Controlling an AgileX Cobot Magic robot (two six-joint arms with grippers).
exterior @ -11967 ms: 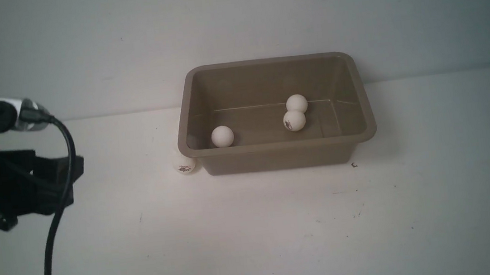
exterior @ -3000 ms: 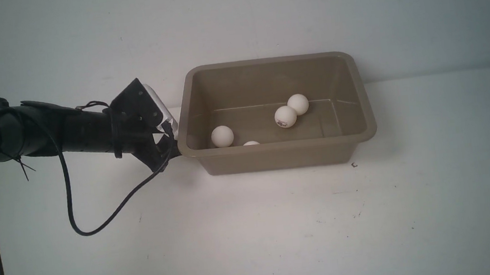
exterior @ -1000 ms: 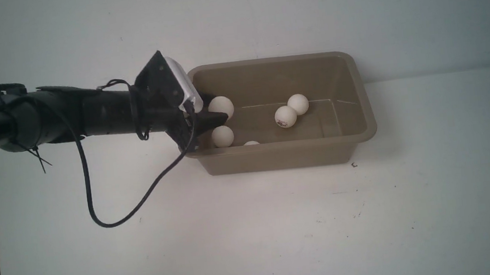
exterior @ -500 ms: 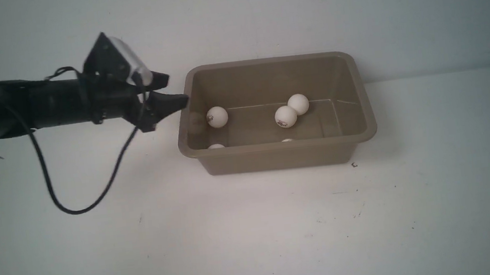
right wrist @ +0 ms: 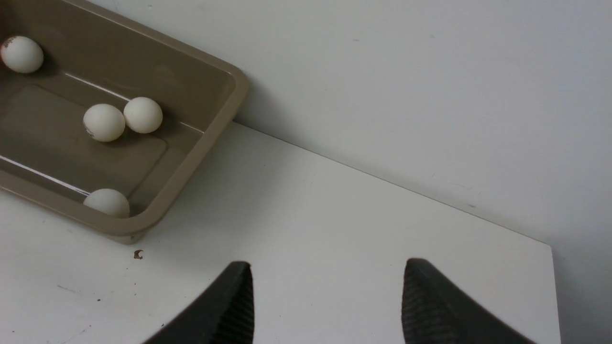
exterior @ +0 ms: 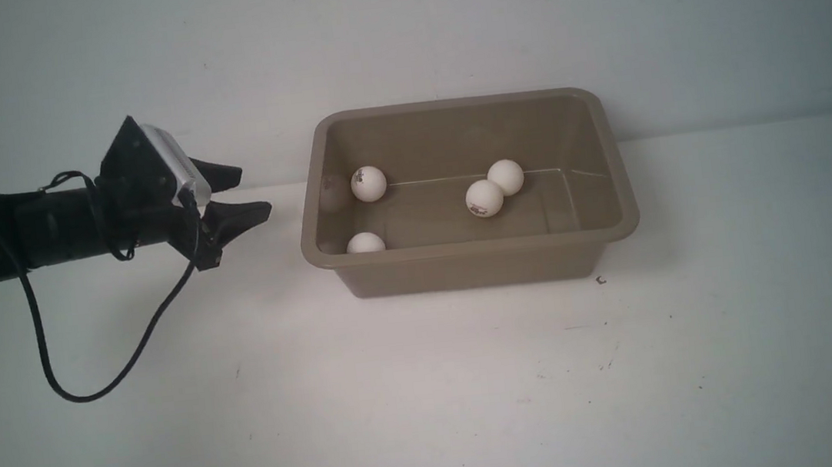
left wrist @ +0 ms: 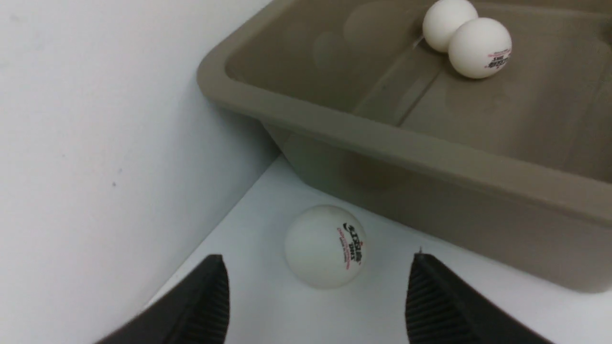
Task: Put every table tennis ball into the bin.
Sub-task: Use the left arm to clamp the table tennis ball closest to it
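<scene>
1. L tool [exterior: 255,192]: jaws wide, nothing held, off the bin's 9 o'clock side, fingers aimed approx 3 o'clock. R tool [right wrist: 329,267]: also wide, nothing held.
2. Target: loose ball [left wrist: 325,246] on the table [exterior: 432,386], just beside the bin [exterior: 468,248], outside its 9-10 o'clock side. Seen in L wrist view only; front view prob. blocked by the flared rim.
3. Step: pickup of loose ball, my read. Next: L tool in low, straddle ball, close gently, lift over rim, release.
4. In bin: at least 4. Logo ball [exterior: 368,184] approx 10 o'clock, another [exterior: 365,243] approx 8, touching pair [exterior: 495,188] approx 1-2. R wrist view has one [right wrist: 106,203] at the near R corner, approx 4.
5. In the way: overhanging rim and back wall [exterior: 440,22] nr the ball; tight access, ball could roll. Cable [exterior: 42,358] loops below L arm, poss. snag.
</scene>
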